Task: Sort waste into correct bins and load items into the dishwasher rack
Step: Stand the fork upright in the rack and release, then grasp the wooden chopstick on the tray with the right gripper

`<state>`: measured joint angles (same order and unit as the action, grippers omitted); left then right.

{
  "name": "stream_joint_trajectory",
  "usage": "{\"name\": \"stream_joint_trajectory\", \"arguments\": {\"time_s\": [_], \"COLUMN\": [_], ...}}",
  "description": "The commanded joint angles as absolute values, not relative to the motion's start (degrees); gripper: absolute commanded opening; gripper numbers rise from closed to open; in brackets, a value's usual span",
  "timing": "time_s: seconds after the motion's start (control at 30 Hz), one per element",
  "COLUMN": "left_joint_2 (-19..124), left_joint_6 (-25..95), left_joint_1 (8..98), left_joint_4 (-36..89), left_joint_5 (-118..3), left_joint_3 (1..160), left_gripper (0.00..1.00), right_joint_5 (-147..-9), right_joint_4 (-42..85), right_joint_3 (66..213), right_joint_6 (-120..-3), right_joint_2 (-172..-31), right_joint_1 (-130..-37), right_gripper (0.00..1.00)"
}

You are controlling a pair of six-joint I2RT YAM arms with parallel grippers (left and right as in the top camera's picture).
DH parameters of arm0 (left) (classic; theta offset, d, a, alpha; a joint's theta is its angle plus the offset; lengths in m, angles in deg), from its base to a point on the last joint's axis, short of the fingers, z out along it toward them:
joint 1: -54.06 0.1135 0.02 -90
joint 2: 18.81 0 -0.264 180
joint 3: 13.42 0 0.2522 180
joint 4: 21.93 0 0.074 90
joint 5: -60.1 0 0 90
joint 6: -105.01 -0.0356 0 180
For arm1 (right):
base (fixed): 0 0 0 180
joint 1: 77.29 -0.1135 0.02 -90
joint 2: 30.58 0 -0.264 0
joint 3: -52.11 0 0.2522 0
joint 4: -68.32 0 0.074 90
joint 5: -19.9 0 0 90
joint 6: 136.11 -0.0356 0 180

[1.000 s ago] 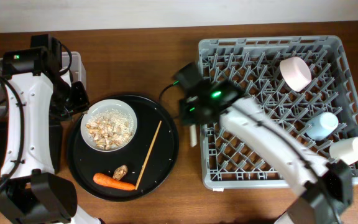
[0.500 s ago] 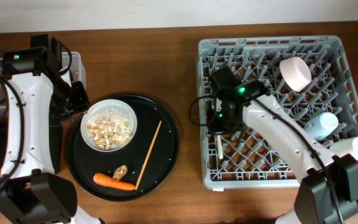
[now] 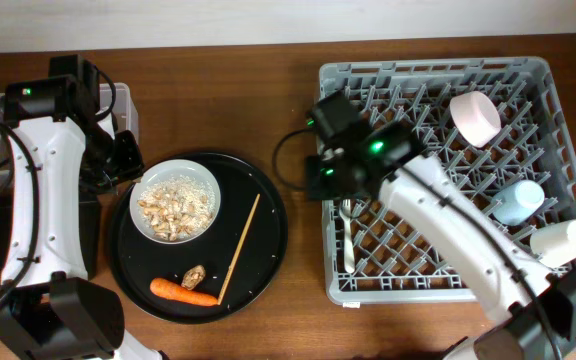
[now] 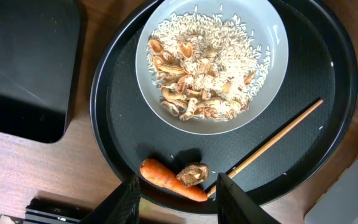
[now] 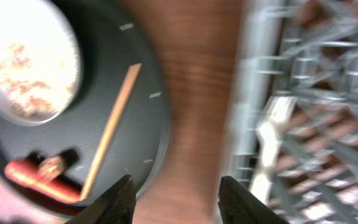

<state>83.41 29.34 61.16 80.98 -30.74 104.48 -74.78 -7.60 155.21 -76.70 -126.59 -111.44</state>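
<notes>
On the table's right side sits the big square grey plastic rack (image 3: pixel 438 66), w/ the white plastic fork (image 3: pixel 348 240) lying flat in its left-hand cells. Right gripper (image 5: pixel 176 196) hangs over bare wood btwn rack & round black tray (image 3: pixel 268 250), jaws wide, empty; fork is off to their side, not touching. Left gripper (image 4: pixel 178 199) is also spread, nothing held, w/ the orange carrot (image 4: pixel 173 180) & small brown lump (image 4: pixel 192 174) framed btwn its fingers.
</notes>
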Motion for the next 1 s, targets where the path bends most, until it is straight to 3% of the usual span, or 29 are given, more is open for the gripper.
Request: {"name": "stream_joint_trajectory", "arguments": {"time_s": [0.0, 0.13, 0.3, 0.47, 0.63, 0.87, 0.97], "left_joint_2": [81.99, 81.99, 81.99, 81.99, 81.99, 81.99, 81.99], "left_joint_6": [28.42, 28.42, 28.42, 28.42, 28.40, 28.38, 28.18], "left_joint_1": [61.18, 61.18, 61.18, 61.18, 61.18, 61.20, 61.20], "left_joint_4": [80.89, 80.94, 81.02, 81.07, 81.04, 80.87, 80.91], "left_joint_5": [-31.18, -31.15, -31.18, -31.15, -31.15, -31.13, -31.13], "left_joint_3": [104.67, 104.67, 104.67, 104.67, 104.70, 104.67, 104.67], "left_gripper": [0.39, 0.39, 0.39, 0.39, 0.39, 0.39, 0.39], "right_joint_5": [-75.90, -75.90, -75.88, -73.89, -72.90, -77.41, -78.52], "right_joint_4": [-4.86, -0.08, 6.48, 9.74, 7.88, 7.88, 7.86], "right_joint_3": [155.65, 155.67, 155.67, 155.67, 155.67, 155.69, 157.29], "right_joint_6": [-84.19, -90.82, -93.85, -97.68, -98.49, -105.18, -104.85], "right_joint_2": [-130.52, -140.90, -151.72, -155.20, -157.49, -157.49, -157.45], "right_joint_1": [-119.81, -127.05, -130.76, -130.98, -130.96, -130.91, -130.91], "right_gripper": [0.53, 0.60, 0.59, 0.48, 0.21, 0.13, 0.05]}}
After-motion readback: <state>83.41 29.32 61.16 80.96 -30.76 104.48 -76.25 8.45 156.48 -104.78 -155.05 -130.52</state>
